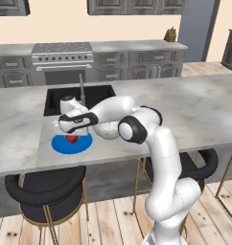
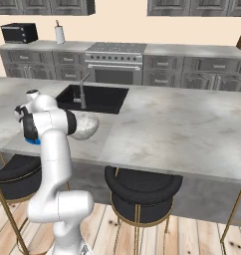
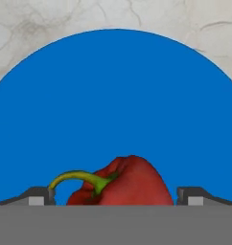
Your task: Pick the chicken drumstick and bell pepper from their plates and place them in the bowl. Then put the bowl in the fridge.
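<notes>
A red bell pepper (image 3: 130, 184) with a green stem lies on a blue plate (image 3: 116, 95) near the counter's front edge. My gripper (image 3: 116, 198) hangs low over it, open, one fingertip (image 3: 39, 196) on each side of the pepper with clear gaps between them. In the left base view the gripper (image 1: 72, 134) points down at the bell pepper (image 1: 71, 139) on the plate (image 1: 84, 145). The marble bowl (image 1: 107, 130) stands just right of the plate, partly behind my arm, and is seen again as the bowl (image 2: 85, 124) in the right base view. The chicken drumstick and the fridge are out of view.
A black sink (image 1: 96, 95) with a faucet (image 1: 81, 86) lies just behind the plate. Black stools (image 1: 45, 186) stand under the counter's front edge. The grey marble counter (image 1: 185, 110) runs wide to the right.
</notes>
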Available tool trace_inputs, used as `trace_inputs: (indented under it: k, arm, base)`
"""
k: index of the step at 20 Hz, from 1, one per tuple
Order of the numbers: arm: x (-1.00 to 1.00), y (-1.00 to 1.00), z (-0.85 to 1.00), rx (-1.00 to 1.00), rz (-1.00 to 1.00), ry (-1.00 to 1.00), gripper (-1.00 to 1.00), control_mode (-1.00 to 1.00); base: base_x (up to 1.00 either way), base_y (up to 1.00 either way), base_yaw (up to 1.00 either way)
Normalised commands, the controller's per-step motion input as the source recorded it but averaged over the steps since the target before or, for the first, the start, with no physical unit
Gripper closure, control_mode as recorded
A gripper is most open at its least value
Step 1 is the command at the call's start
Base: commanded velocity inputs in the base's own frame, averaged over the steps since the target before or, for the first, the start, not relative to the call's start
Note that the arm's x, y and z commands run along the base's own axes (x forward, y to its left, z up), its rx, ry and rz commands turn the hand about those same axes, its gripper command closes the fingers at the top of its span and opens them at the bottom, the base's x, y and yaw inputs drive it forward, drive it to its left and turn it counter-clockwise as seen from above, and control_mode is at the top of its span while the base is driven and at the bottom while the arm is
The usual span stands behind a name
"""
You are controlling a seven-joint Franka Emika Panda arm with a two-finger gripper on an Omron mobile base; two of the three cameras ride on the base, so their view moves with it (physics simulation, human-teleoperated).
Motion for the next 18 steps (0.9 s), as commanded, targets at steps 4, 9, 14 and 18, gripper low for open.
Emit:
trace_inputs:
  k: [4,9,14,18]
  arm:
    - [0.0,0.12,-0.04,0.04,0.0,0.02,1.0,-1.0]
    - [0.0,0.01,-0.06,0.03,0.0,0.03,1.0,-1.0]
    - [-0.09,-0.01,0.17,0.09,0.01,0.0,1.0,-1.0]
    - [-0.2,-0.1,0.64,0.15,0.05,-0.08,1.0,-1.0]
  base:
    - [0.0,0.0,0.0]
    - [0.0,0.0,0.0]
    - [0.0,0.0,0.0]
    - [0.0,0.0,0.0]
